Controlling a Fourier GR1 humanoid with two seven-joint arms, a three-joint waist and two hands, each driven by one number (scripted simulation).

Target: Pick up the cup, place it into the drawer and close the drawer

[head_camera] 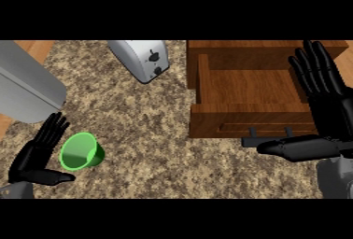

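no readable text, labels, brands, numbers, or signs anywhere

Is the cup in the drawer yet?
No, the cup sits on the counter by the left hand, apart from the open drawer.

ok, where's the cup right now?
Head view, lower left: the green cup sits on the counter just right of the open left hand, well left of the open wooden drawer.
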